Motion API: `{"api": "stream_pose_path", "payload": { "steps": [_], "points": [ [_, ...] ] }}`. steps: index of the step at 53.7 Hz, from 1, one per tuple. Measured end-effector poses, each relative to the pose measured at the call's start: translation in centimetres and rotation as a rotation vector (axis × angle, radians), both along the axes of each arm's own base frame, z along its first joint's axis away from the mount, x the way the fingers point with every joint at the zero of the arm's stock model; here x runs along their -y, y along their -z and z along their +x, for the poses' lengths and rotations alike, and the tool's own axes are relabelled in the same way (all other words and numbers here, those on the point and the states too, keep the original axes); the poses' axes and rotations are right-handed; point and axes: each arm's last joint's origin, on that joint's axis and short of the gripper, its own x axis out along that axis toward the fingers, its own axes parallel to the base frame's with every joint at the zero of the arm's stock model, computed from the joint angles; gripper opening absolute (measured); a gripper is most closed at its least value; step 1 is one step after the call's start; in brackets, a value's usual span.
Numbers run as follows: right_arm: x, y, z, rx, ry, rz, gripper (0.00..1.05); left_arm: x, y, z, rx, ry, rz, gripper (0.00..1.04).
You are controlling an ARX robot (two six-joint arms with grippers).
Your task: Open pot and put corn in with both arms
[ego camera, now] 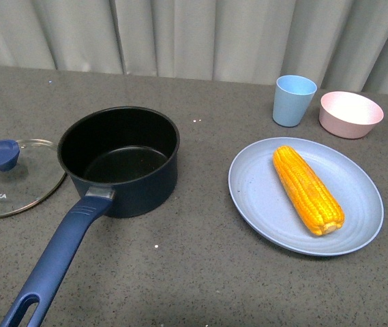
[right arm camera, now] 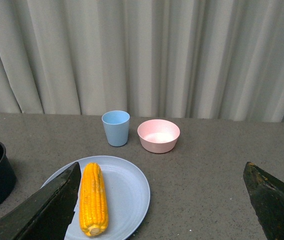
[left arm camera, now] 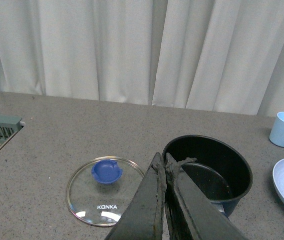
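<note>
Table: you're working on a dark grey speckled table [ego camera: 200,272].
Pot: the pot [ego camera: 142,187] stands uncovered, left of centre, with its long handle reaching toward your near left corner.
Lid: the glass lid [ego camera: 23,184] lies flat, blue knob up, just left of the pot.
Plate: the blue plate [ego camera: 262,197] sits on the right, well apart from the pot.
Cup: the light blue cup [ego camera: 293,101] stands upright, beyond the plate's far edge.
Bowl: the pink bowl [ego camera: 350,114] sits just right of the cup, not touching it.
</note>
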Motion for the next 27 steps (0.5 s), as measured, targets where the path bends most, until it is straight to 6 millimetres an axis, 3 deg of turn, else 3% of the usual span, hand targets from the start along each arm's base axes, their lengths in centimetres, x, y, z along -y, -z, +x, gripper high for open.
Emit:
{"api": "stream_pose_path", "payload": {
  "steps": [16, 27],
  "points": [
    [-0.1, 0.3, 0.3, -0.078, -0.059, -0.004, 0.95, 0.0, 0.3, -1.3, -0.007, 0.000, 0.000, 0.04],
    [-1.0, -1.1, 3.9, -0.129, -0.102, -0.022, 0.95, 0.0, 0.3, -1.3, -0.008, 0.000, 0.000, 0.04]
  ]
}}
